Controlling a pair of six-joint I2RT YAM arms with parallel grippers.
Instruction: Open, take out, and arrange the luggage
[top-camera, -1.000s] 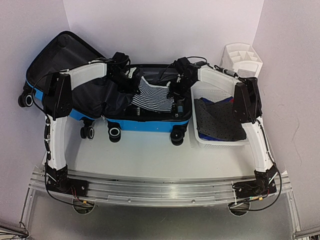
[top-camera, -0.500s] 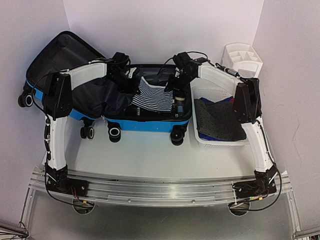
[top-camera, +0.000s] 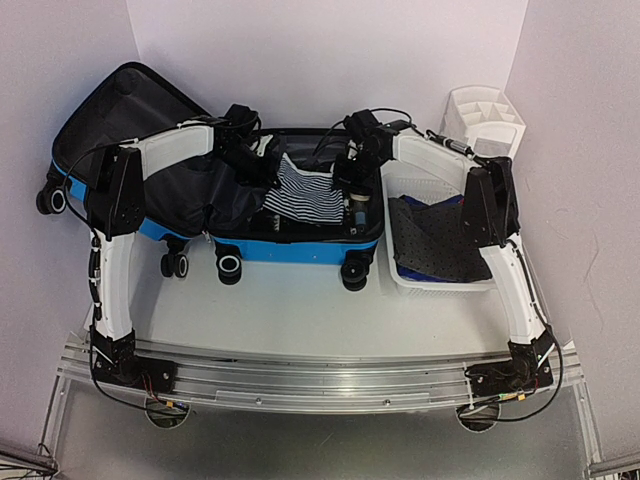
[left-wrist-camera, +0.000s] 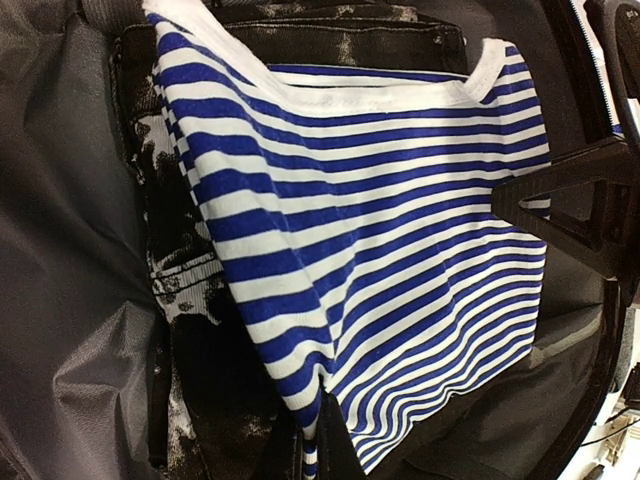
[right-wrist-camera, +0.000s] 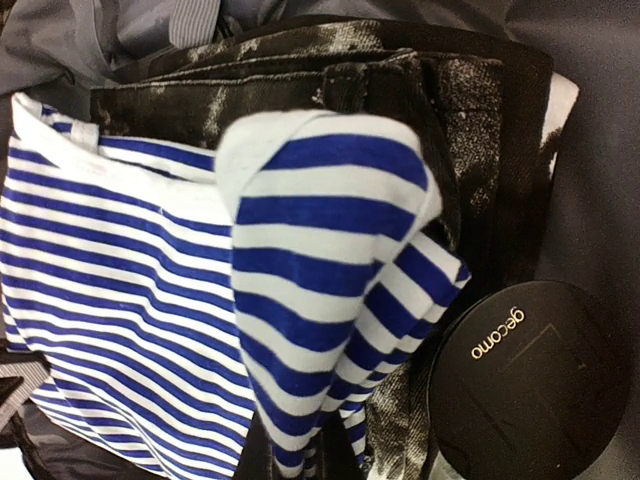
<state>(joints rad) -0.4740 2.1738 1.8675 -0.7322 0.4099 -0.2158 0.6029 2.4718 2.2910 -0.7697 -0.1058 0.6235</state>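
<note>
The luggage (top-camera: 290, 250), a bright blue hard-shell suitcase, lies open on the table with its dark-lined lid (top-camera: 115, 110) propped up at the back left. Inside, a blue-and-white striped shirt (top-camera: 305, 195) is lifted above black washed jeans (left-wrist-camera: 170, 240). My left gripper (left-wrist-camera: 318, 450) is shut on one bunched edge of the shirt (left-wrist-camera: 380, 230). My right gripper (right-wrist-camera: 330, 460) is shut on a folded sleeve of the same shirt (right-wrist-camera: 320, 230). In the top view the left gripper (top-camera: 270, 172) and the right gripper (top-camera: 347, 178) stand at either side of the shirt.
A round black case (right-wrist-camera: 525, 380) lettered "gecomo" lies beside the jeans (right-wrist-camera: 400, 90) in the suitcase. A white mesh basket (top-camera: 400, 275) holding a dark dotted cloth (top-camera: 440, 240) stands to the right of the suitcase. A white drawer organizer (top-camera: 485, 115) stands in the back right corner.
The right gripper has closed on the shirt's sleeve after a small shift over the suitcase's right end. The left arm has held still with the shirt.
</note>
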